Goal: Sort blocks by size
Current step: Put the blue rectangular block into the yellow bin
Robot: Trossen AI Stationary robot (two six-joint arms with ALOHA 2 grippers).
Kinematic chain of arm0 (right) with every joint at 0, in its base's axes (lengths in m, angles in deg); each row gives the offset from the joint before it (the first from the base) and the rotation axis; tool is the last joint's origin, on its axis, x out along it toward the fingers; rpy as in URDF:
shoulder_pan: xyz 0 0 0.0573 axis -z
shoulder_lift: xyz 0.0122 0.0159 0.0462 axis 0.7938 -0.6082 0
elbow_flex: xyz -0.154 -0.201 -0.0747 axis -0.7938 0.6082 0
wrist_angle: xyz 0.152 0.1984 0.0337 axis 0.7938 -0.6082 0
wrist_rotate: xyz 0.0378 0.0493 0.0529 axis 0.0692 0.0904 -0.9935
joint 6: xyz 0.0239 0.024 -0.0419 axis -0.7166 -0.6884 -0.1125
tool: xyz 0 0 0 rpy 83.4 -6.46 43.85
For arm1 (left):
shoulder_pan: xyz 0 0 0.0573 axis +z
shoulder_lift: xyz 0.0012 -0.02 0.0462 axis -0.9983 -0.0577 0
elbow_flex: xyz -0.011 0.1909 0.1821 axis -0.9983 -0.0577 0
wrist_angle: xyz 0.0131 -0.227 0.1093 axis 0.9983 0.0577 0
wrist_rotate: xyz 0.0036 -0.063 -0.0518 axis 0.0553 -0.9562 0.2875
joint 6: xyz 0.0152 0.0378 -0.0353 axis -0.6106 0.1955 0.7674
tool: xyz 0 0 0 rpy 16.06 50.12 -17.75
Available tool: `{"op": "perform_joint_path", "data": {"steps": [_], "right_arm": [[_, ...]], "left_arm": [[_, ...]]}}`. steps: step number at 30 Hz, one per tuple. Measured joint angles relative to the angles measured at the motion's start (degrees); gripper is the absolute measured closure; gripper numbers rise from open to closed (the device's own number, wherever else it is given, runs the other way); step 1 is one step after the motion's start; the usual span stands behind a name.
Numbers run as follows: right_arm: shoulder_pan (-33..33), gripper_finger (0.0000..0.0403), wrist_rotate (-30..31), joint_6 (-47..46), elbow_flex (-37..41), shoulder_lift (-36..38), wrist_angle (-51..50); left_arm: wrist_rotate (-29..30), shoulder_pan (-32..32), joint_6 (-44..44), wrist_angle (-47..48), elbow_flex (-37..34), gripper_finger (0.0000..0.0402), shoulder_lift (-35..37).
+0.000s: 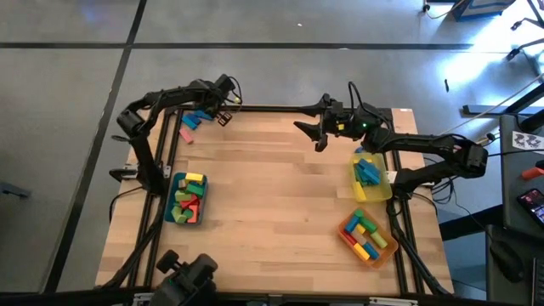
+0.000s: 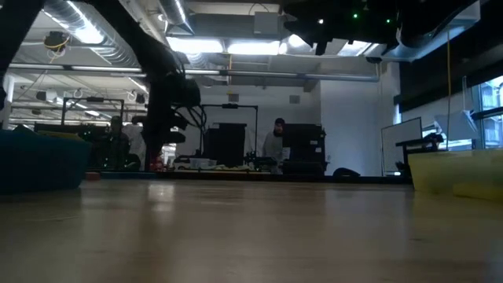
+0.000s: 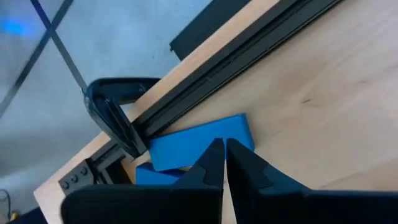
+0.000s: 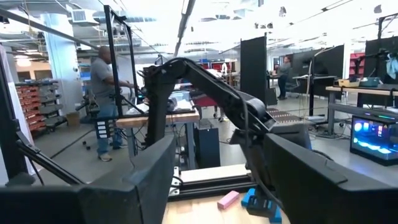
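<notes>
Most of the sorting looks done. Three trays are already loaded: the teal tray holds red, green and yellow blocks, the yellow tray holds blue ones, and the orange tray holds a mixed set of small bars.

What remains loose, apart from a blue block just behind the yellow tray, sits at the far left corner of the surface: a couple of blue blocks and, just beside them, a pink block.

The left pincer hovers right over those blue blocks, its tips nearly together with only a thin slit between them and nothing gripped; the blue block lies just ahead of the tips, against the dark edge rail.

The right pincer hangs above the far middle of the surface, fingers spread wide and empty, with the yellow tray off to its side.

By my reading, only these last few loose pieces are left to place.
</notes>
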Motion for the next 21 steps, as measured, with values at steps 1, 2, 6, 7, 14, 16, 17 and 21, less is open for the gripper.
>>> {"op": "perform_joint_path", "data": {"steps": [1, 2, 6, 7, 14, 16, 17, 21], "right_arm": [[0.00, 0.0157, 0.00, 0.00, 0.00, 0.00, -0.03], [0.00, 0.0157, 0.00, 0.00, 0.00, 0.00, -0.04], [0.00, 0.0157, 0.00, 0.02, 0.00, 0.00, -0.39], [0.00, 0.0157, 0.00, 0.01, 0.00, 0.00, -0.40], [0.00, 0.0157, 0.00, 0.02, 0.00, 0.00, -0.88], [0.00, 0.0157, 0.00, 0.09, 0.00, 0.00, -1.25], [0.00, 0.0157, 0.00, 0.21, 0.00, 0.00, -1.31], [0.00, 0.0157, 0.00, 0.66, 0.00, 0.00, -1.41]], "left_arm": [[0.00, 0.40, 0.00, -0.02, 0.02, 0.0400, -0.56], [0.00, 0.88, 0.06, -0.04, 0.02, 0.0399, -1.23], [-0.01, 2.52, 0.13, -0.10, 0.02, 0.0397, -3.23], [0.03, 2.81, 0.13, -0.12, 0.03, 0.0397, -3.67], [-1.41, 3.25, -1.01, -0.09, 0.15, 0.0397, -6.67], [-3.16, 2.83, -1.89, 0.01, 0.30, 0.0397, -7.06], [-4.12, 2.53, -2.36, 0.09, 0.33, 0.0397, -7.11], [-6.97, -0.55, -3.23, 0.55, 0.39, 0.0397, -6.96]]}}
